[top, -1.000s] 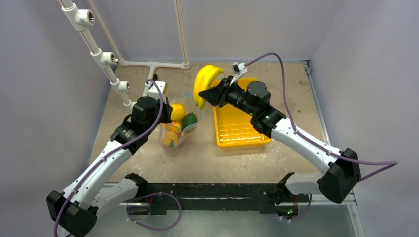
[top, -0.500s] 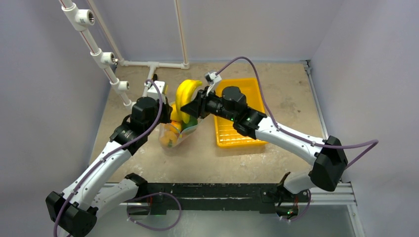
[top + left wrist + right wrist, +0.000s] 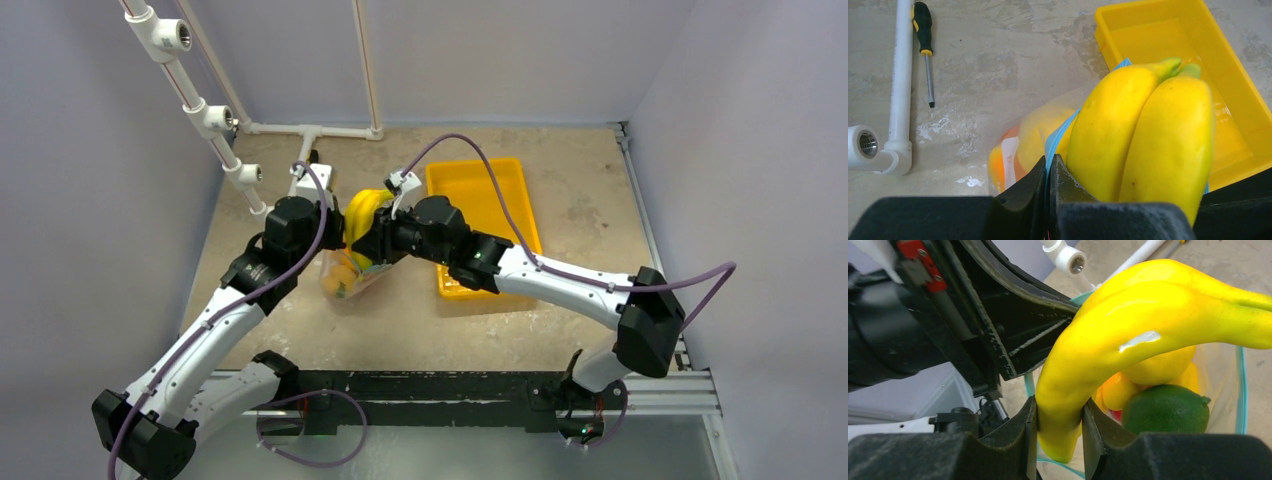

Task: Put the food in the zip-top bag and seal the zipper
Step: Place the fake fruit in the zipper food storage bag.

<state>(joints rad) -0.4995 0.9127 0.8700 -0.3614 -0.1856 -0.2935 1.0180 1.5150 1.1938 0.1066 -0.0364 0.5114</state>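
Note:
My right gripper [image 3: 1059, 415] [image 3: 372, 240] is shut on the yellow banana bunch [image 3: 1128, 325] [image 3: 361, 215] [image 3: 1148, 135] and holds it over the open mouth of the clear zip-top bag [image 3: 345, 280] [image 3: 1220, 365]. My left gripper [image 3: 1049, 167] [image 3: 325, 225] is shut on the bag's teal-blue zipper strip [image 3: 1060, 132] [image 3: 1242, 390], holding the mouth up. Inside the bag lie a dark green lime [image 3: 1165, 410], a yellow lemon [image 3: 1160, 365], an orange piece [image 3: 1115, 390] [image 3: 998, 165] and a bit of red.
The yellow tray [image 3: 490, 210] [image 3: 1168, 35] stands right of the bag, under my right arm. White pipes [image 3: 215, 120] [image 3: 898, 90] run along the back left. A screwdriver [image 3: 925, 45] lies by the pipe.
My right gripper has carried the bananas left from above the tray to over the bag's mouth. My left gripper has kept its hold on the bag.

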